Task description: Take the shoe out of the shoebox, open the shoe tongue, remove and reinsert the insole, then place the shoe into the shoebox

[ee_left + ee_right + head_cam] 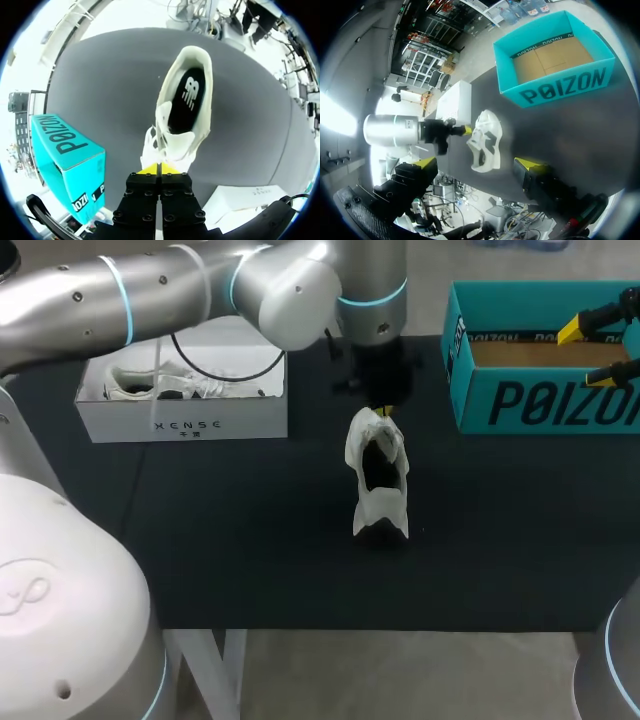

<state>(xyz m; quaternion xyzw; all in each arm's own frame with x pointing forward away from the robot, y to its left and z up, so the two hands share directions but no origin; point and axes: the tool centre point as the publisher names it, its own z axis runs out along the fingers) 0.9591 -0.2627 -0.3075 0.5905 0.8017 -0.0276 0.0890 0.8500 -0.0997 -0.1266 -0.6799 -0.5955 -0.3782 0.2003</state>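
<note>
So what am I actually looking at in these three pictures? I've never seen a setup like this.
It is a robot with two metal arms at a black table. One picture looks down from above and behind it. The two round ones come from a camera on each wrist. In the middle stands a white shoe with its dark insole inside. The left gripper, a pincer with two yellow-tipped fingers, is closed on the shoe, apparently on its tongue. The right gripper hangs open over an empty teal box. A white box at the left holds a second shoe.
</note>
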